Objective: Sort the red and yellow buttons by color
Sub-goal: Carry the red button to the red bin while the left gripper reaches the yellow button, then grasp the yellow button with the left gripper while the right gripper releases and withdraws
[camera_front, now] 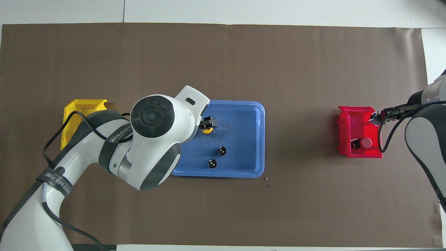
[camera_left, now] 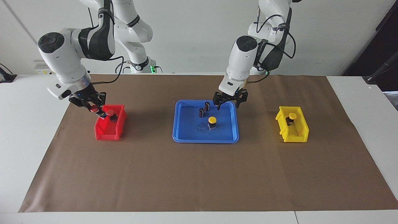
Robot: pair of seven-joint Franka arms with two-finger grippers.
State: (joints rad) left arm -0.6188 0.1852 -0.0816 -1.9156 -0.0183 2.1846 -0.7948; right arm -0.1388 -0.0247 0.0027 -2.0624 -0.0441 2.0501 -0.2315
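R gripper (camera_left: 90, 105) pinches a red button (camera_left: 93, 108) over the red bin (camera_left: 107, 132), which already has one red; drop comes next. L gripper (camera_left: 229, 100), fingers spread, hangs over the blue tray (camera_left: 186, 137), where the last yellow button (camera_left: 212, 120) waits for pickup

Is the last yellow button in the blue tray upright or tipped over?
Upright. In the facing view the yellow button stands on its black body in the blue tray, cap up, with the left tool over the tray's edge nearest the robots.

I'm working in a robotics lab: two arms at a paper-covered desk (camera_left: 199, 174), bare white wall (camera_left: 192, 37), sorting bins.
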